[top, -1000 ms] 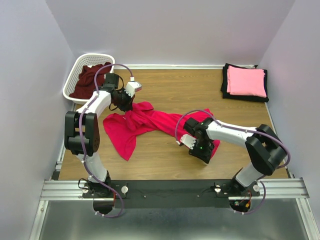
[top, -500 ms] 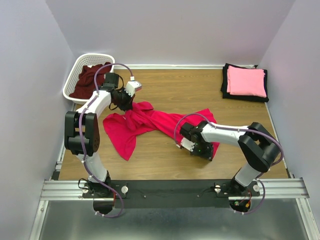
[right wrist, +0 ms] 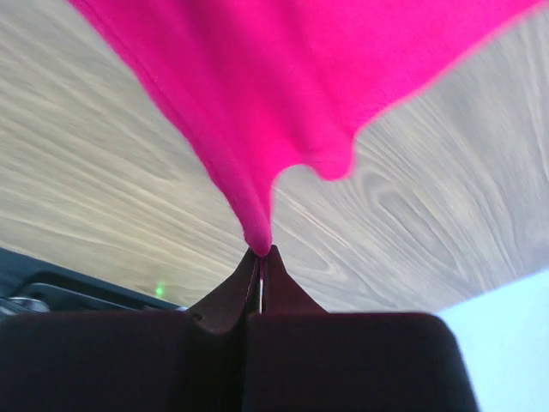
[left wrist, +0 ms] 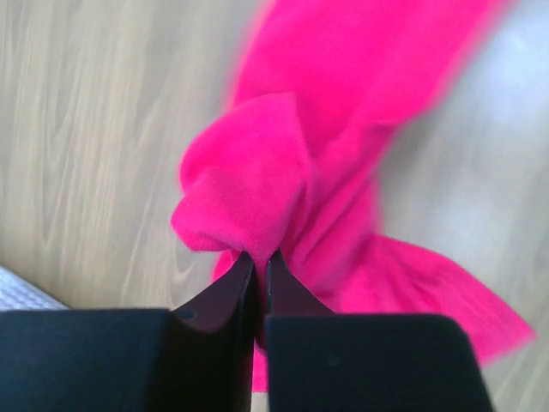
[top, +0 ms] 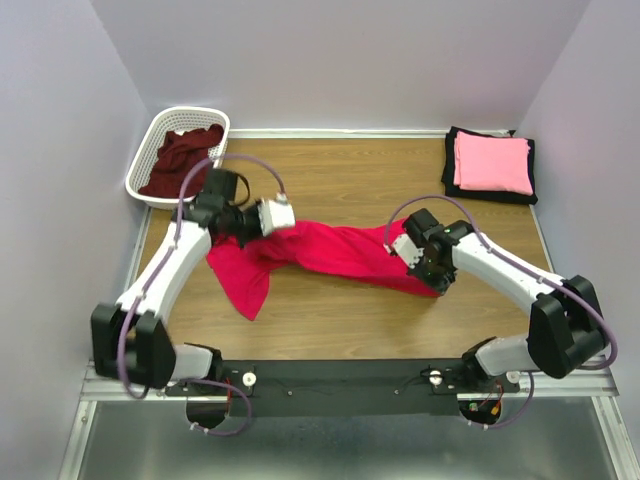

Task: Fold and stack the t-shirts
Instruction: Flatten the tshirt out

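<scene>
The crimson-red t-shirt (top: pixel 330 250) hangs stretched between my two grippers above the middle of the table, with one part trailing down to the front left. My left gripper (top: pixel 252 228) is shut on a bunched fold of it (left wrist: pixel 257 184). My right gripper (top: pixel 428 272) is shut on its other edge (right wrist: pixel 257 129). The light pink t-shirt (top: pixel 492 162) lies folded on top of the folded black t-shirt (top: pixel 450 170) at the back right. The dark maroon t-shirt (top: pixel 182 160) lies crumpled in the white lattice basket (top: pixel 150 140) at the back left.
The wooden table (top: pixel 340 180) is walled at the back and on both sides. The metal rail (top: pixel 340 378) with both arm bases runs along the near edge.
Both grippers have lifted and pulled apart. The left one came forward from near the basket and the right one moved back and to the right, stretching the red shirt into a taut band.
</scene>
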{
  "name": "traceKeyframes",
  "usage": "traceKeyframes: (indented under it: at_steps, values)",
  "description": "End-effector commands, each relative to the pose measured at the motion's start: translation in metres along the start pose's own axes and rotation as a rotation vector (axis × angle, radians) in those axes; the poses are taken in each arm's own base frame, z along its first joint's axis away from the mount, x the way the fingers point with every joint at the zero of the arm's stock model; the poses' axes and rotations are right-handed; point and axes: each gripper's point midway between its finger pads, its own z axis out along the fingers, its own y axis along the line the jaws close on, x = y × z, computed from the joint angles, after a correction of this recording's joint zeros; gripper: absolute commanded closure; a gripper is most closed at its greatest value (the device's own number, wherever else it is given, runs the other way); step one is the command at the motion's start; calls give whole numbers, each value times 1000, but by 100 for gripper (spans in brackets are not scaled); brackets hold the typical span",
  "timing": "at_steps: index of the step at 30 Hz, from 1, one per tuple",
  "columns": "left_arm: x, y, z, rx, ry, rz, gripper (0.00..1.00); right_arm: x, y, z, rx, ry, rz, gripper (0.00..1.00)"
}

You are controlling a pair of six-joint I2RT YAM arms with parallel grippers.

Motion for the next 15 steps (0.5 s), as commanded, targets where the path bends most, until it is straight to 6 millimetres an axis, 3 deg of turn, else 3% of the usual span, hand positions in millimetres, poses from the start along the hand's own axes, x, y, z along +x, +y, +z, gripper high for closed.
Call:
traceKeyframes:
  at_steps: [1,2,4,5,6,7,12,15]
  values:
    - [40,-94,2,206,160,308,87,17,-19,-7,11,25,-18,100]
    - [59,-112,2,224,195,320,82,19,-21,-6,-2,27,1,100]
    - [79,-117,-2,209,260,347,69,20,-22,-7,-11,26,2,100]
    - [86,-119,-3,203,280,360,61,21,-23,-6,-18,29,14,99]
    - [89,-120,-5,188,284,370,46,20,-21,-5,-30,25,11,99]
    - [88,-117,-7,168,288,371,45,20,-21,-4,-35,28,10,99]
    - [35,-86,-14,78,160,277,43,21,-20,-1,-58,34,16,100]
    - [17,-71,-7,101,109,141,43,21,-21,-1,-61,32,21,99]
